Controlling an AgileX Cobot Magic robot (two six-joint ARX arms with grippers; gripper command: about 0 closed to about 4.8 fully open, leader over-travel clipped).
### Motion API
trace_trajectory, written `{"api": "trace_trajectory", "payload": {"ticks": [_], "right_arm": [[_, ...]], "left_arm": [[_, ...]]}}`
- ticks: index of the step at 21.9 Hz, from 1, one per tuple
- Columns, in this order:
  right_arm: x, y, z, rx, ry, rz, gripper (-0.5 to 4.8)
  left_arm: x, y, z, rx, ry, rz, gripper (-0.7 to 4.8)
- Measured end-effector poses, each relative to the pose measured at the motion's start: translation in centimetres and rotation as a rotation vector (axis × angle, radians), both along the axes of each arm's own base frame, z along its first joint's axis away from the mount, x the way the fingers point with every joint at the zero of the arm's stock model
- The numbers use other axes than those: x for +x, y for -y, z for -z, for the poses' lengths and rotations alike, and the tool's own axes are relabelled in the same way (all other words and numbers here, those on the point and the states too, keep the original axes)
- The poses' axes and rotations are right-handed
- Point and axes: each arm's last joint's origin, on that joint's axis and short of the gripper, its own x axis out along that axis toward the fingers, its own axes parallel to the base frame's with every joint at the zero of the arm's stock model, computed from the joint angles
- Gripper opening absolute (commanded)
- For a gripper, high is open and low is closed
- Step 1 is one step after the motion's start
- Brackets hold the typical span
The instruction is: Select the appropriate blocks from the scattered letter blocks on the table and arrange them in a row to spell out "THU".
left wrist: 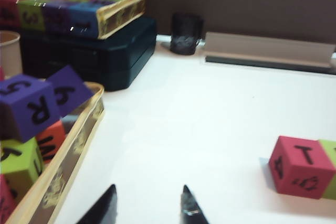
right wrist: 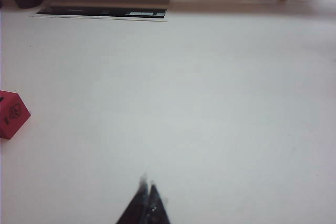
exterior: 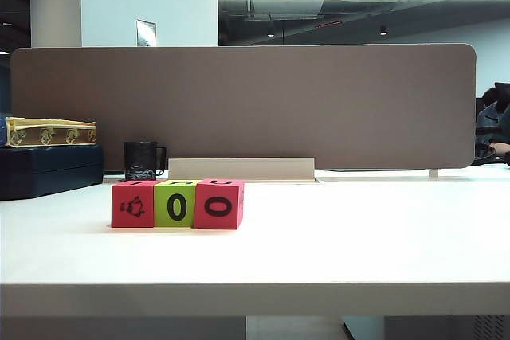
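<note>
A: Done yet?

B: Looks done, or nearly. Three letter blocks (exterior: 177, 204) touching in one row on the table (exterior: 335, 252), around nine o'clock from its middle: red picture block (exterior: 134, 205), green block (exterior: 175, 205), second red block (exterior: 218, 205).

A: Spelling THU?

B: Shows a clear T on top of the red picture block in the left wrist view. Too foreshortened on the other two tops to read for certain; resembles H and U. Front faces read a picture, 0, 0, so must be read from above.

A: Anything left?

B: Perhaps a last squaring of the row; otherwise nothing, judging by how things lie.

A: And the pincers?

B: Left gripper (left wrist: 148, 205) released, tips apart with bare table between, grasping nothing, hanging off to the side of the row. Right gripper (right wrist: 147, 186) clenched, tips together, empty, over bare table, well apart from the row. Neither visible from the exterior camera.

A: Clutter?

B: Black mug (exterior: 143, 160) at twelve o'clock from the row, near the partition (exterior: 255, 101). Dark case (exterior: 48, 169) at ten o'clock, with a patterned box (exterior: 48, 131) on top. Tray of spare blocks (left wrist: 68, 156) beside the left gripper. Nothing crowding the row itself.
</note>
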Motion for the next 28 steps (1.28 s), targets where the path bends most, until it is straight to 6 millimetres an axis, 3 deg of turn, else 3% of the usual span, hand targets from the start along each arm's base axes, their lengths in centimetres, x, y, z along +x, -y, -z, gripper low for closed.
{"api": "trace_trajectory", "payload": {"ticks": [7,28], "right_arm": [[0.0,0.0,0.0,0.001,0.002,0.000,-0.01],[0.0,0.0,0.0,0.001,0.002,0.004,-0.01]], "left_arm": [[0.2,-0.2,1.3,0.001,-0.031,-0.027,1.47],[0.2,-0.2,1.5,0.016,-0.060,-0.021,1.47]]}}
